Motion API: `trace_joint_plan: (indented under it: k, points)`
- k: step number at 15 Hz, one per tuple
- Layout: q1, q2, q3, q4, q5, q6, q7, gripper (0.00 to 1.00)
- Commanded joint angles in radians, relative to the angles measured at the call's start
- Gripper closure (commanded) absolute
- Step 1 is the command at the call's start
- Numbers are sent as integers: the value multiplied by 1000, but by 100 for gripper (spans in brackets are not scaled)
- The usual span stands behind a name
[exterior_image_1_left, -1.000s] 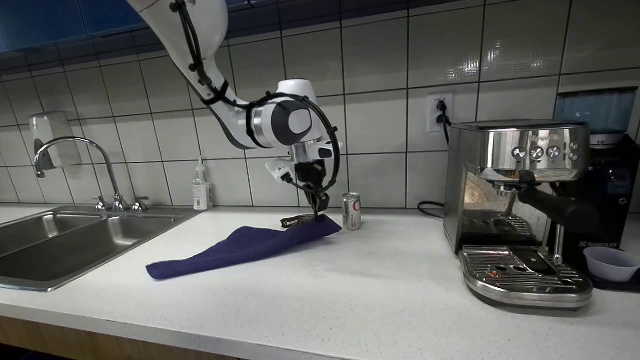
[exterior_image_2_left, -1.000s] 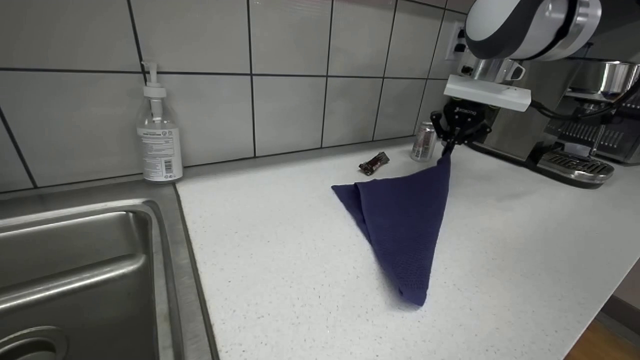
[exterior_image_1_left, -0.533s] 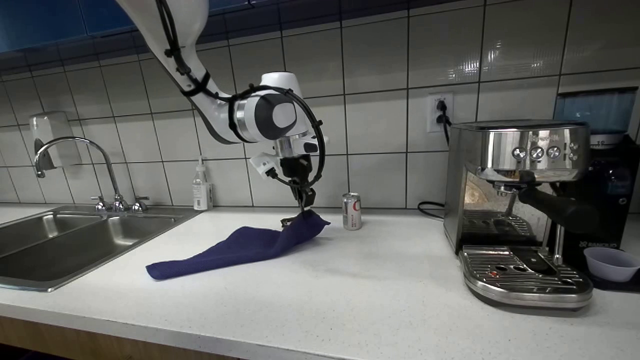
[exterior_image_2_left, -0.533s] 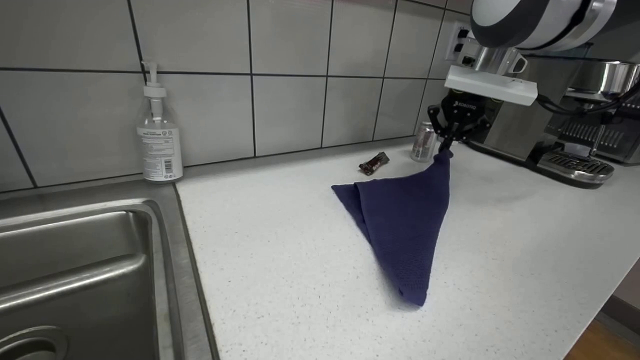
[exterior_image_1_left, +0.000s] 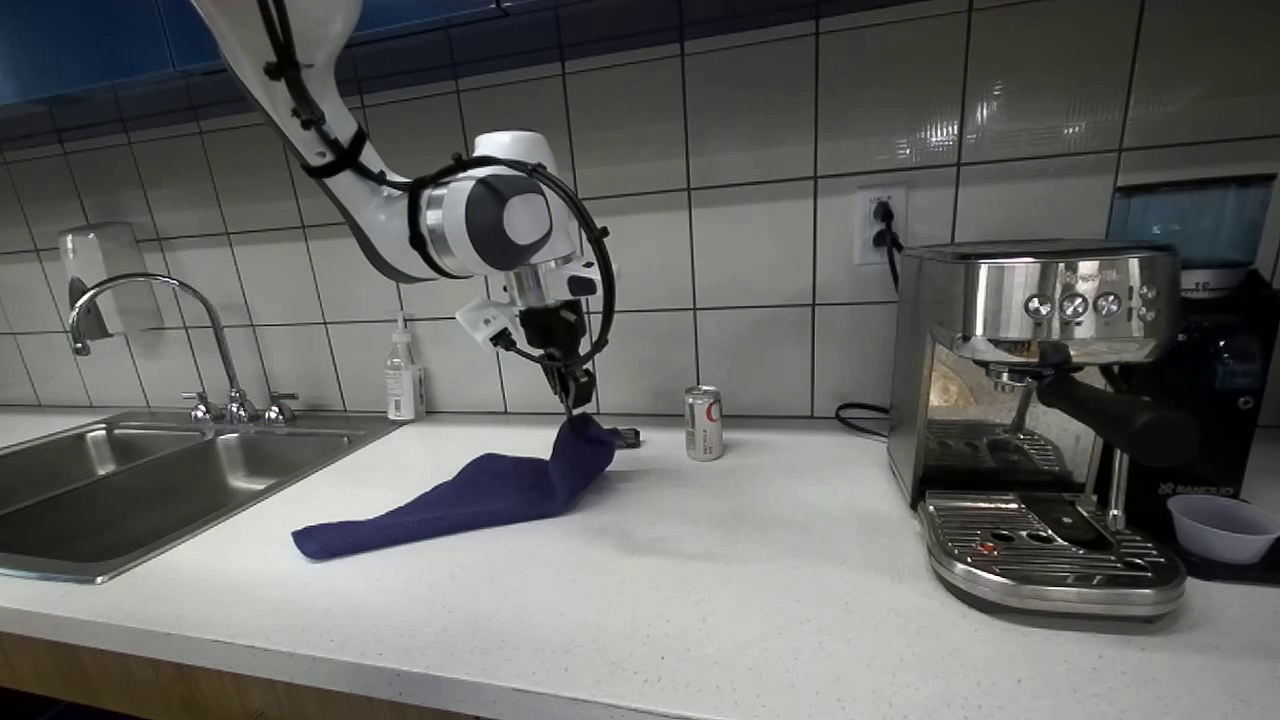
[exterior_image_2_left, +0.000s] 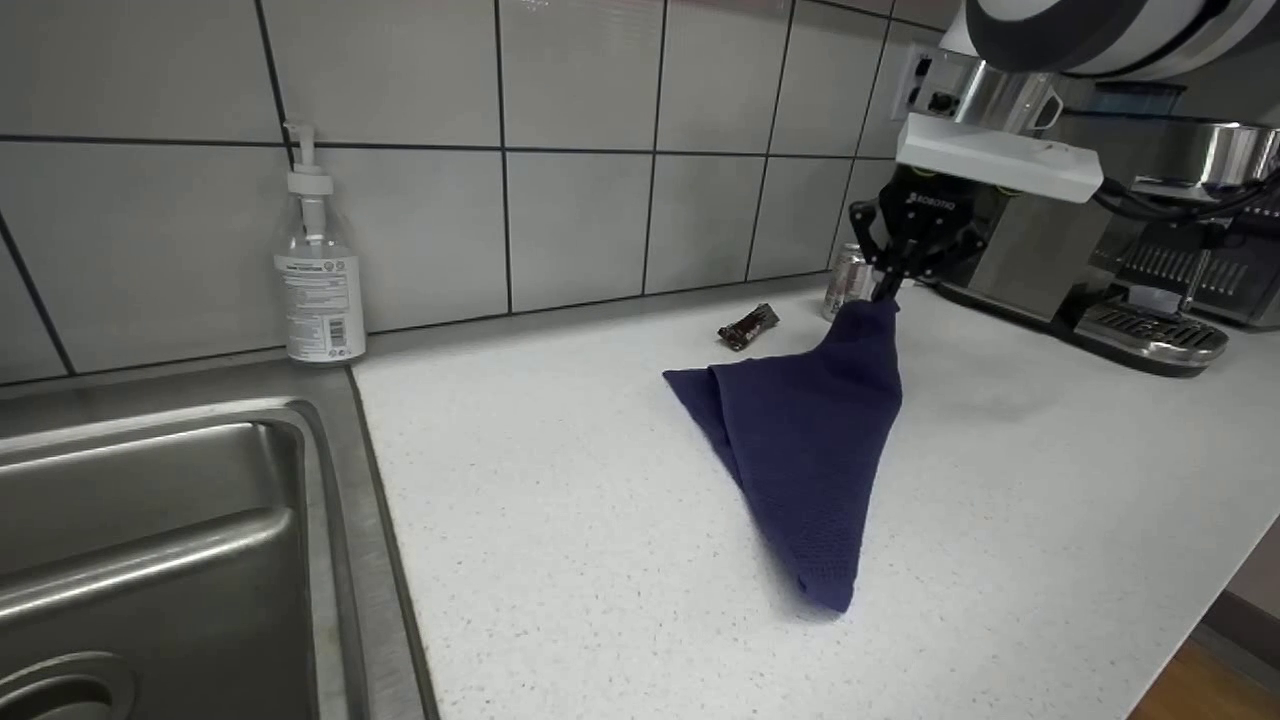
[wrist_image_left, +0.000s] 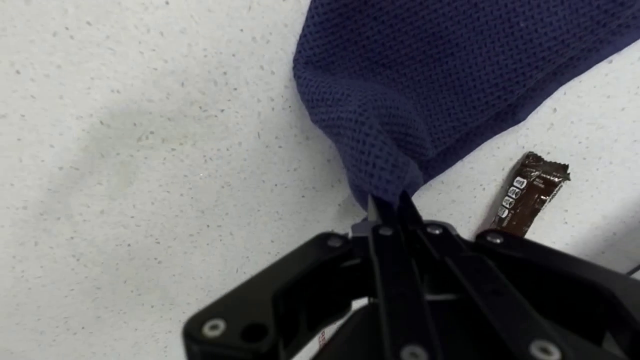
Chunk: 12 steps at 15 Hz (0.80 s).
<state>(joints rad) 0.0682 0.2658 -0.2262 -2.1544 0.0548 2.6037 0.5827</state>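
A dark blue woven cloth (exterior_image_1_left: 500, 490) lies on the white counter, its near end flat and its far corner lifted. My gripper (exterior_image_1_left: 570, 410) is shut on that raised corner, pointing down just above the counter. In the wrist view the fingertips of the gripper (wrist_image_left: 389, 202) pinch the bunched cloth (wrist_image_left: 440, 65), which folds over itself close to them. A small brown wrapped bar (wrist_image_left: 532, 195) lies on the counter beside the cloth; in an exterior view the bar (exterior_image_1_left: 627, 438) is partly hidden behind it. A silver can (exterior_image_1_left: 704, 424) stands upright near the wall.
A steel sink (exterior_image_2_left: 360, 500) with a faucet (exterior_image_1_left: 215, 320) borders the counter. A pump bottle (exterior_image_2_left: 318, 290) stands at its back corner. An espresso machine (exterior_image_1_left: 1040, 300) and a pale bowl (exterior_image_1_left: 1225, 528) stand at the opposite end. A tiled wall runs behind.
My gripper has drawn the cloth's corner toward the sink side and slightly up, away from the can. The cloth now bulges into a fold under it; its flat end has stayed put.
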Motion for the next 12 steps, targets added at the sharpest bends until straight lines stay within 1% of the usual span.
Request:
trace_joint_plan:
  k: [1,5,12]
  points:
    - [8,-85,22,-86,-54,27,51,99]
    - [15,-133,45,-139,-93,37,83,99]
    - [17,-209,113,-220,-139,40,145,99]
